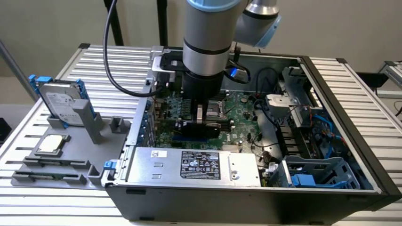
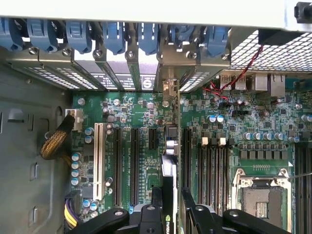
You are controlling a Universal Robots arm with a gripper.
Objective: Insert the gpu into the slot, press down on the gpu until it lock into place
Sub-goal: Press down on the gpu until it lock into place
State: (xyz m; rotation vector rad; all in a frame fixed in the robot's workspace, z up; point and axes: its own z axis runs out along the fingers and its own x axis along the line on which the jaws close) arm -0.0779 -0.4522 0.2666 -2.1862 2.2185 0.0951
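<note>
The gpu [image 1: 213, 129] clenched upright in the jaws over the motherboard [image 1: 242, 113], case [image 1: 251, 202] on slatted table [image 1: 50, 207]

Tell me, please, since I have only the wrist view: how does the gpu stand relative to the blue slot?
Observer: The gpu stands on edge in the end effector, with the slot showing as a blue strip just beneath it; whether it is seated I cannot tell.
Operator: Thank you. Is anything close to the card?
Observer: A silver power supply box lies in front of it, toward the exterior camera.
Operator: And outside the case?
Observer: A hard drive stands in a grey holder, on the exterior view's left.
</note>
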